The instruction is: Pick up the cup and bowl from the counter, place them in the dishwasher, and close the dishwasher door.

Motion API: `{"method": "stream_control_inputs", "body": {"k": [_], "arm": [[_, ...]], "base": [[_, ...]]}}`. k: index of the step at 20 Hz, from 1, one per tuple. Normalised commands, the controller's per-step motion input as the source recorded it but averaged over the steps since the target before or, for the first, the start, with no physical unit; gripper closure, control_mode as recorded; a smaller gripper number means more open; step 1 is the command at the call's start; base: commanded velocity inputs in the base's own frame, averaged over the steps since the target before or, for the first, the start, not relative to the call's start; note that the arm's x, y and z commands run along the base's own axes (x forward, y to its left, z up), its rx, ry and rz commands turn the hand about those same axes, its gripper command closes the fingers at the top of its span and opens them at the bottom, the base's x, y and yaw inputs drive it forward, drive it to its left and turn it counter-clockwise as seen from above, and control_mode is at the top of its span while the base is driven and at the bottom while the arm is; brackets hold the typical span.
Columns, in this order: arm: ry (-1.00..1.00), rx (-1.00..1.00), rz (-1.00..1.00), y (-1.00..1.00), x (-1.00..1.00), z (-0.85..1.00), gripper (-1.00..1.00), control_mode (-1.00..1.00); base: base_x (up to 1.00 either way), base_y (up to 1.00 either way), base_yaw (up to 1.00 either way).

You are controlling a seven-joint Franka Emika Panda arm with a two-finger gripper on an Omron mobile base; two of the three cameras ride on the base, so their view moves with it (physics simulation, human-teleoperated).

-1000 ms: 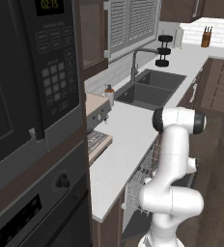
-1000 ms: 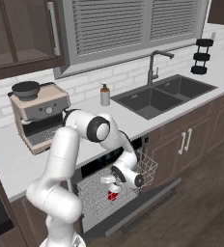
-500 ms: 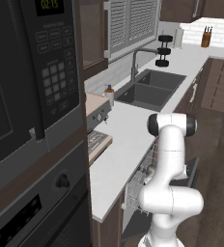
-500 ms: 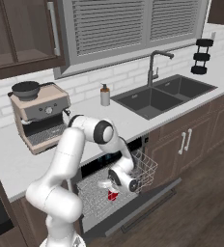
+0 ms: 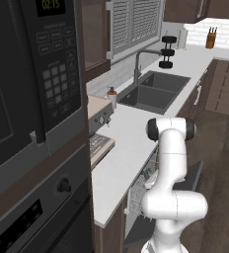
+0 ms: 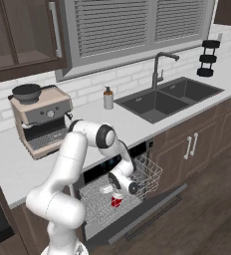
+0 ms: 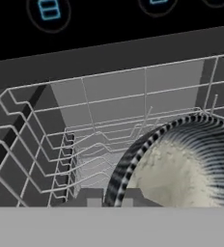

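Note:
The dishwasher [image 6: 95, 172] stands open under the counter [image 6: 132, 128], its door [image 6: 155, 208] folded flat and the wire rack [image 6: 148, 172] pulled out over it. A small red cup [image 6: 116, 200] stands upright in the rack. My arm reaches down into the rack, and my gripper [image 6: 112, 189] is shut on the rim of the bowl [image 6: 106, 189]. Seen from the hand, the bowl [image 7: 181, 166] has a black-and-white striped rim and a speckled beige inside. It lies low in the rack [image 7: 85, 140], with the gripper [image 7: 113, 198] at its left edge.
On the counter stand a coffee machine [image 6: 40, 119] and a white soap bottle [image 6: 108, 98], beside a dark double sink [image 6: 170, 97] with a tall faucet [image 6: 160, 67]. A black wall oven and microwave [image 5: 32, 123] stand at the left. The dropped door [image 5: 193, 178] juts into the floor space.
The hand has sunk a little lower and leftward into the rack, carrying the bowl with it. The elbow has swung slightly. The red cup has stayed where it was.

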Motion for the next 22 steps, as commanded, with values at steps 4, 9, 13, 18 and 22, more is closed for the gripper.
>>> {"method": "stream_control_inputs", "body": {"k": [4,9,13,18,22], "arm": [[0.0,0.0,0.13,0.0,0.03,-0.06,1.0,-1.0],[0.0,0.0,0.08,0.0,-0.02,-0.02,-1.0,-1.0],[0.0,0.0,0.05,0.0,0.0,0.0,-1.0,-1.0],[0.0,0.0,0.02,0.0,0.0,0.02,-1.0,-1.0],[0.0,0.0,0.0,-0.24,-0.02,0.27,-1.0,-1.0]], "base": [[0.0,0.0,0.0],[0.0,0.0,0.0],[0.0,0.0,0.0],[0.0,0.0,0.0],[0.0,0.0,0.0]]}}
